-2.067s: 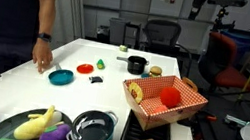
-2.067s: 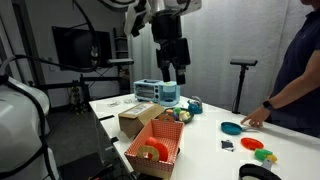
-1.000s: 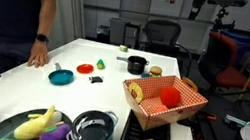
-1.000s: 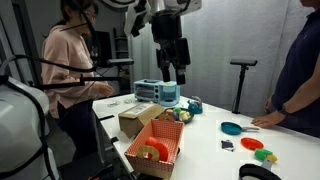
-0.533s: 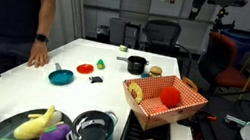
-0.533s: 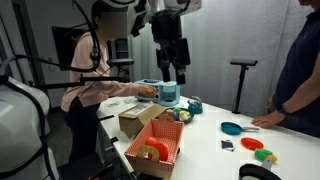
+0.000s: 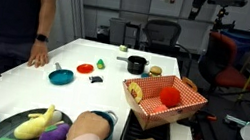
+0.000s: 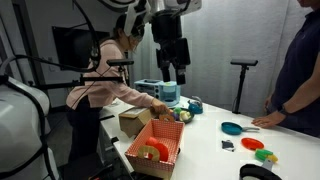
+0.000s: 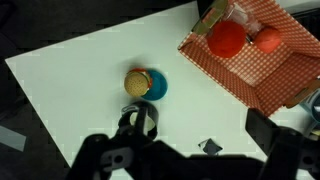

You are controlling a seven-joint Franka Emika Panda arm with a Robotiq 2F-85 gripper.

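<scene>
My gripper (image 8: pixel 172 68) hangs high above the white table (image 7: pixel 112 88), open and empty, touching nothing. In the wrist view its dark fingers (image 9: pixel 185 142) frame the bottom of the picture. Far below it lie a blue bowl with a toy burger (image 9: pixel 143 84), a black pot (image 9: pixel 138 120) and a small black square piece (image 9: pixel 207 147). A red-checked basket (image 9: pixel 262 70) with a red ball (image 9: pixel 228 38) sits at the upper right; it shows in both exterior views (image 7: pixel 189 102) (image 8: pixel 150 158).
A person in pink (image 8: pixel 100 90) leans over the table's near end; the arm (image 7: pixel 86 135) reaches over the teal pot. Another person (image 7: pixel 36 5) stands at the far side. A teal plate (image 7: pixel 60 76), a black pot (image 7: pixel 137 65) and a cardboard box (image 8: pixel 132 122) are on the table.
The person in pink has stepped in, bent over the table and reached an arm across the teal pot. The standing person drew their hand back. The gripper has not moved.
</scene>
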